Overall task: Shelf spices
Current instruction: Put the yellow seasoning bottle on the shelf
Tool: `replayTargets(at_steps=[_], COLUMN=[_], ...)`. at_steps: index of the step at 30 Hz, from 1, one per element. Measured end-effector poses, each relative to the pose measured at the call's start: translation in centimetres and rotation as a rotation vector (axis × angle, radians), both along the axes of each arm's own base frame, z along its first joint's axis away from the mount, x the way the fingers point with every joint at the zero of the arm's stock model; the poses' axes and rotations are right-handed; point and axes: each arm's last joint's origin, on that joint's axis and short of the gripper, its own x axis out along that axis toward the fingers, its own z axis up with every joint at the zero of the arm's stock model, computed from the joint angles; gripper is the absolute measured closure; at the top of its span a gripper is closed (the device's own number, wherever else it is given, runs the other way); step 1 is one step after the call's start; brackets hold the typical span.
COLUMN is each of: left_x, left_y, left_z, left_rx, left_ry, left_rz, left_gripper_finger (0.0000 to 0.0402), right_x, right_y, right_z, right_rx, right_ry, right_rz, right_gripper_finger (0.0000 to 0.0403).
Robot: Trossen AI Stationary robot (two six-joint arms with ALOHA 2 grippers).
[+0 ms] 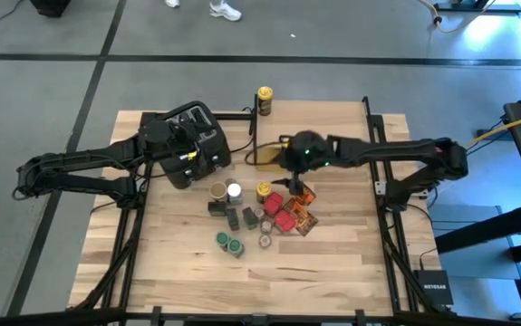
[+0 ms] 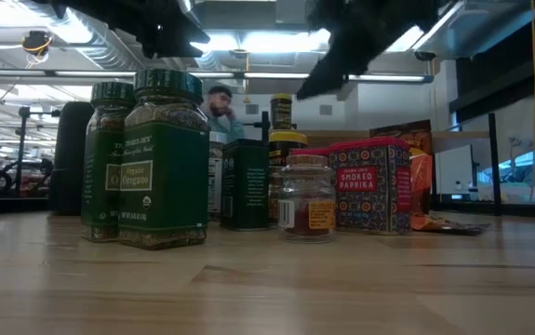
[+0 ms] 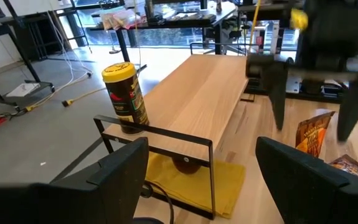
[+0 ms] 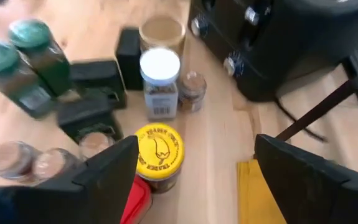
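left gripper [image 3: 197, 180]: hovered over the toaster [image 1: 197, 143] at the table's back left, jaws part open, nothing between them; it faced the shelf.
right gripper [image 4: 194, 180]: hung above the jar cluster mid-table, jaws wide, empty; the yellow-lid jar [image 4: 159, 155] sat just below, between the fingers in the wrist view, no contact visible.
shelf [image 3: 200, 99]: pale plank on black legs, at the table's back centre, right of the toaster.
on shelf: one yellow-lid jar [image 3: 124, 98], upright at the shelf's far left corner as seen from above [image 1: 265, 100]; rest of the plank bare.
under shelf: yellow cloth [image 3: 194, 180] on the table, a small dark round thing on it; what it was, cannot tell.
jars on table: white-lid jar [image 4: 160, 82] and tan-lid jar [image 4: 162, 32] side by side near the toaster; small clear jar [image 4: 193, 90] just beside the white one.
green jars: two green-lid oregano jars [image 2: 165, 158] upright together, at the cluster's front edge.
dark tins: several [image 4: 94, 78] between the green jars and the white-lid jar, some lying flat.
red tins: smoked paprika tins [image 2: 371, 186] to the cluster's right, small clear-lid jar [image 2: 306, 197] in front.
foil packets [image 1: 303, 217]: orange-brown, one upright, one flat on the table at the cluster's right edge.
room: a person [image 2: 219, 104] seated beyond the table.
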Motion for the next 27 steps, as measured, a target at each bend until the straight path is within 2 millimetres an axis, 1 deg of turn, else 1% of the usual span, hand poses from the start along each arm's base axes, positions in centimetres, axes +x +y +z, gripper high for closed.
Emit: replayTargets(at_steps=[5,8,10,15,24,27], left_x=[0.0,0.0,0.0,0.0,0.0,0.0], left_y=[0.0,0.0,0.0,0.0,0.0,0.0], left_z=[0.0,0.0,0.0,0.0,0.0,0.0], left_rx=[0.003,0.004,0.005,0.004,0.000,-0.001], left_ry=[-0.001,0.001,0.002,0.008,0.006,0.005], left_rz=[0.000,-0.001,-0.001,-0.001,0.000,0.000], left_gripper_finger=[0.0112,0.0112,0.0112,0.0112,0.0112,0.0112], right_x=[2.0,2.9,3.1,3.2,3.2,3.3], right_y=[0.0,-0.1,-0.1,0.1,0.3,0.2], right_z=[-3.1,-4.5,-5.0,-5.2,-5.2,-5.4], right_rx=[0.014,0.034,0.047,0.093,0.130,0.120], right_ry=[0.048,0.062,0.065,0.064,0.066,0.070], right_rz=[0.000,0.017,0.031,0.084,0.119,0.106], right_gripper_finger=[0.0075,0.0075,0.0075,0.0075,0.0075,0.0075])
